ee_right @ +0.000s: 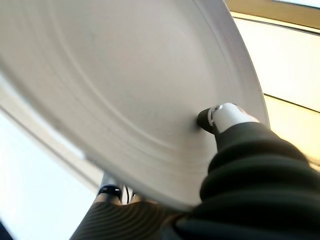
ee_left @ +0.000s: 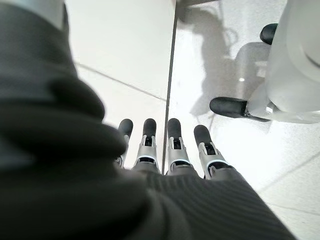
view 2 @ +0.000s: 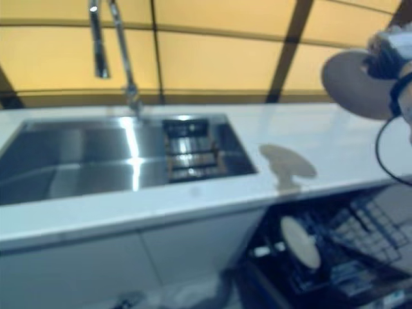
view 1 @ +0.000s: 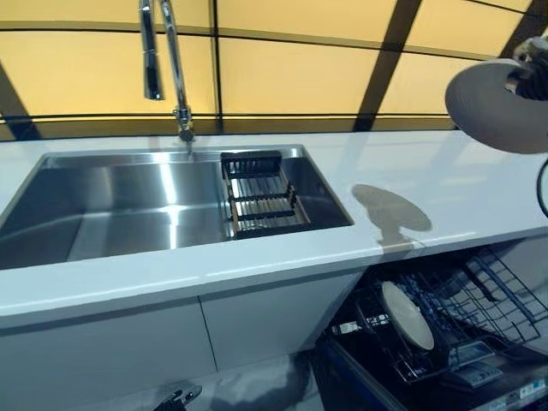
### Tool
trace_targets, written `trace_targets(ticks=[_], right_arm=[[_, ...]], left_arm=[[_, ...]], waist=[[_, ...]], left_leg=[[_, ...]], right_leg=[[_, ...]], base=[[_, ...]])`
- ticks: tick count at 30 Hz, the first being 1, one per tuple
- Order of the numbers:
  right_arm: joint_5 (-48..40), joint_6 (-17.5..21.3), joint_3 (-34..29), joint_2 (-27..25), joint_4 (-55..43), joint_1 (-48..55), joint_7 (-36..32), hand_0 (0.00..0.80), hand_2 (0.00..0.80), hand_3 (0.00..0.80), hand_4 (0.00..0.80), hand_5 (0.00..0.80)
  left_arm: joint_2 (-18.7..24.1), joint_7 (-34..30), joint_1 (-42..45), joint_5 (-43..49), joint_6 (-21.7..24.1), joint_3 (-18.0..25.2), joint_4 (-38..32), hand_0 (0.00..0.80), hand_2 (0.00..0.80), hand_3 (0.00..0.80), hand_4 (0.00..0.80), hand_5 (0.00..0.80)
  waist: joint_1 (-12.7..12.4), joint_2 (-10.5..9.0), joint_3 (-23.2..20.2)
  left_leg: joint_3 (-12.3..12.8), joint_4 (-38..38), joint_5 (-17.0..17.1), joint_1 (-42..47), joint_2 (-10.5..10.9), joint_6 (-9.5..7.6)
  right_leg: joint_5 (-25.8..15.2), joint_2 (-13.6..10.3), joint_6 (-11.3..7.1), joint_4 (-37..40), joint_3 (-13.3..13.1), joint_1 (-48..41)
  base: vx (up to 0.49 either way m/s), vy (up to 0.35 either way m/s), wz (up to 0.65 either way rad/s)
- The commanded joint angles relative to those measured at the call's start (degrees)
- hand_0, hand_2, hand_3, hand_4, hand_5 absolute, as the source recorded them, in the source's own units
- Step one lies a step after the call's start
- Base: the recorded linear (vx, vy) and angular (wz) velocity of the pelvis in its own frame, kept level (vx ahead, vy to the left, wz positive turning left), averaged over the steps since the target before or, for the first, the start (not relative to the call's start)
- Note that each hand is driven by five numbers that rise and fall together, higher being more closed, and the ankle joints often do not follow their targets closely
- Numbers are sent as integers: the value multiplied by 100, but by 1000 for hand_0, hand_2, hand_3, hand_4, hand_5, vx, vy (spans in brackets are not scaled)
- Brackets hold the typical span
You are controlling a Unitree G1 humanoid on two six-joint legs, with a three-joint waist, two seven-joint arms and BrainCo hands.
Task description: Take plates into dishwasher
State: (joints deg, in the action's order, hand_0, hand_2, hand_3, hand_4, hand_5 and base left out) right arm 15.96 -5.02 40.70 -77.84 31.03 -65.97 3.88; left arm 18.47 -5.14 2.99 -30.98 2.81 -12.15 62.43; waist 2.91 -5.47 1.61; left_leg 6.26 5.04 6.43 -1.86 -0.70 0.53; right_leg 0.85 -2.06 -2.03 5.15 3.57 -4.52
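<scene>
White plate pinched at its rim in the right hand — the dishwasher rack sits well below it, toward the robot — left hand hangs straight-fingered, far off.

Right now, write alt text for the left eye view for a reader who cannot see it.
The right hand holds a white plate above the white counter. Below, an open dishwasher rack already holds another plate on edge. To the left is a steel sink with a tall faucet.
</scene>
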Motion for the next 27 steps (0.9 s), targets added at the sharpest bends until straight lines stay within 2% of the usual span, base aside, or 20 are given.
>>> trace_targets(ticks=[1, 9, 16, 23, 27], right_arm=[[-406, 167, -830, -460, 218, 271, 82, 800, 800, 800, 800, 800], [-462, 173, -2715, -524, -59, 2451, 51, 800, 800, 800, 800, 800], [-498, 183, -3876, -284, -217, 3828, 76, 800, 800, 800, 800, 800], [-354, 71, -4561, 273, -561, 4730, 199, 800, 800, 800, 800, 800], [-283, -83, -4645, 656, -714, 4915, 284, 800, 800, 800, 800, 800]], left_arm=[[56, -135, -209, 226, 55, 165, 286, 0, 0, 0, 0, 0], [2, -115, -203, 344, 65, 276, 302, 0, 0, 0, 0, 0], [-1, -112, -182, 422, 46, 331, 313, 0, 0, 0, 0, 0], [-24, -118, -123, 504, 84, 420, 321, 0, 0, 0, 0, 0], [-10, -113, -133, 505, 68, 400, 289, 0, 0, 0, 0, 0]], waist=[[-24, -105, -147], [244, -77, -167], [351, -48, -130], [406, 42, -84], [400, 105, -31]], left_leg=[[101, -4, -1003, 572, 298, -228], [387, -4, -1034, 624, 227, -247], [502, -4, -1033, 621, 184, -249], [519, -4, -1030, 587, 181, -254], [508, -4, -1016, 546, 186, -262]], right_leg=[[-166, 316, -213, -15, 123, 141], [-198, 377, -210, -15, -75, 185], [-223, 404, -210, -15, -177, 222], [-232, 423, -203, -15, -233, 268], [-243, 424, -200, -15, -227, 310]], base=[[-4, -37, -17], [-8, -34, -18], [0, -40, -10], [11, -38, -5], [-7, -45, 0]])
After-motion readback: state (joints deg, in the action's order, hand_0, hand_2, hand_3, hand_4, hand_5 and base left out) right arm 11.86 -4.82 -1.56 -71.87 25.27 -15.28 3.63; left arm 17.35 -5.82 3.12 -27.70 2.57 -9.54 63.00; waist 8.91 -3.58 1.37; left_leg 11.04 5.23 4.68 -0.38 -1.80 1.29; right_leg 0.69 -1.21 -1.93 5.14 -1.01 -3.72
